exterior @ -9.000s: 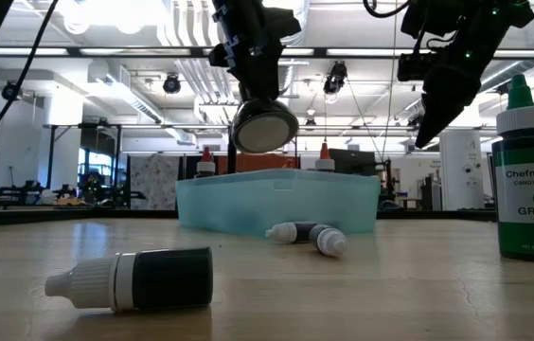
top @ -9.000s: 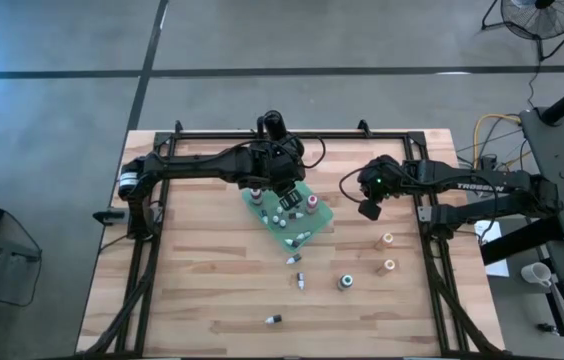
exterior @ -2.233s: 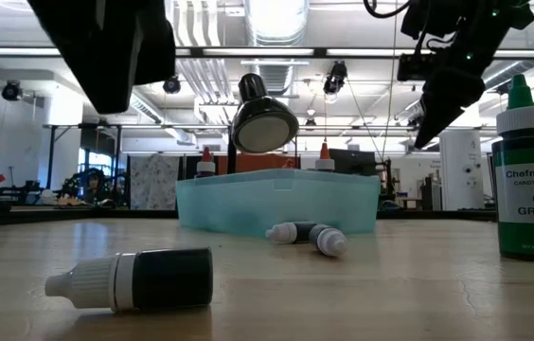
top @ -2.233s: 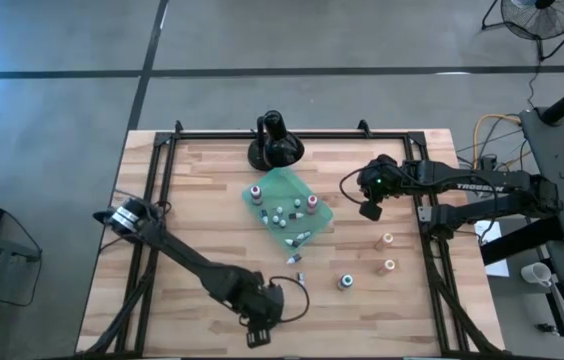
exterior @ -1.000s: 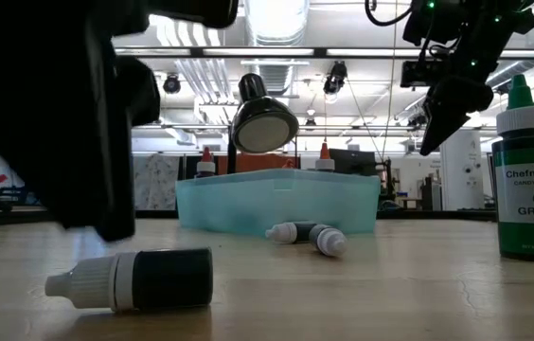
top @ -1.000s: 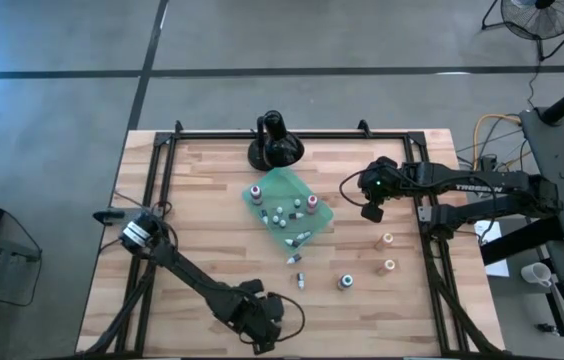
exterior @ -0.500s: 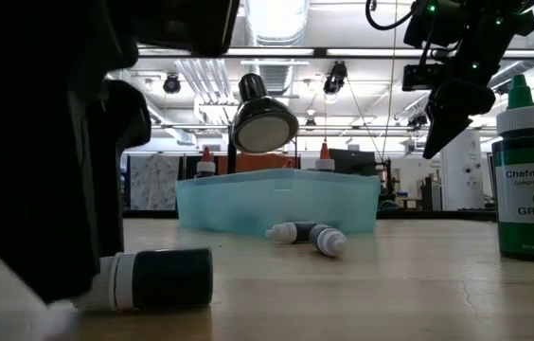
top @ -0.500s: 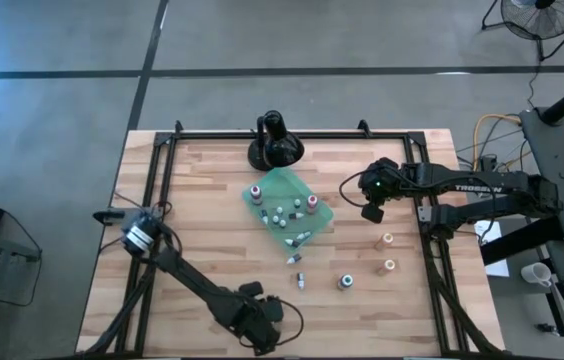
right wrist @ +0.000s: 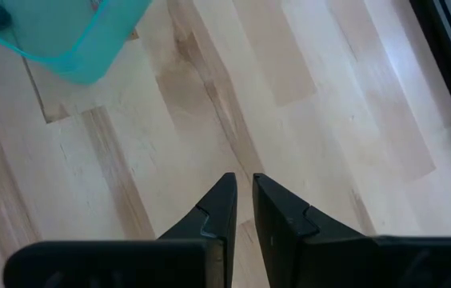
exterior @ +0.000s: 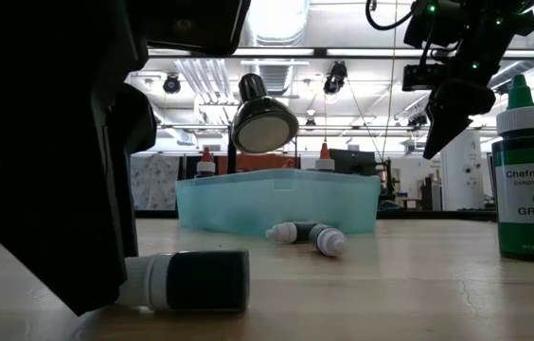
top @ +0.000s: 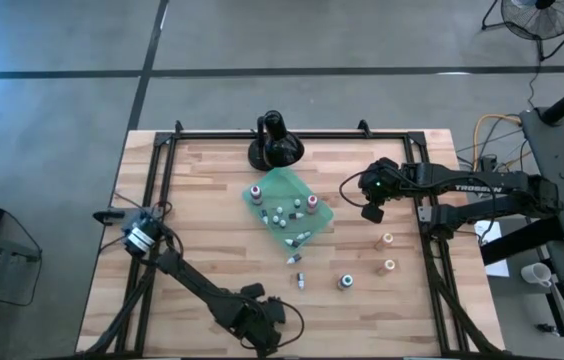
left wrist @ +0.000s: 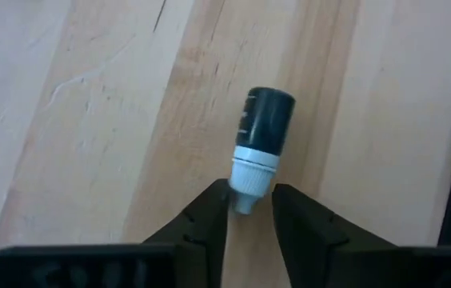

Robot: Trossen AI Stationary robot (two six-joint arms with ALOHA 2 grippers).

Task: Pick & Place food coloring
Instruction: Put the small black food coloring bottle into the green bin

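Observation:
The food coloring bottles are scattered. One dark bottle with a white cap (left wrist: 259,136) lies on its side near the table's near edge (exterior: 196,281). My left gripper (left wrist: 249,210) is down at its cap end, closing on it (top: 267,325). Several more bottles stand in the teal tray (top: 287,185). My right gripper (right wrist: 244,188) is shut and hangs above bare wood to the right of the tray (top: 370,210). My left gripper is closing on the lying bottle's white cap (left wrist: 251,182), one finger on each side. The fingers (left wrist: 213,212) come steeply down from the table's left, along the bottle's length. The bottle lies on its side on the wood, its dark body pointing away from the fingers.
Two small bottles (exterior: 305,235) lie just near of the tray (exterior: 276,199). A green bottle (exterior: 532,180) stands right of them, and two orange ones (top: 388,252) stand farther right. A black desk lamp (top: 274,150) is at the far edge.
My left gripper has sunk to the table top and closed in on the cap end of the lying bottle. The bottle has slid a short way toward the table's right and still lies on its side.

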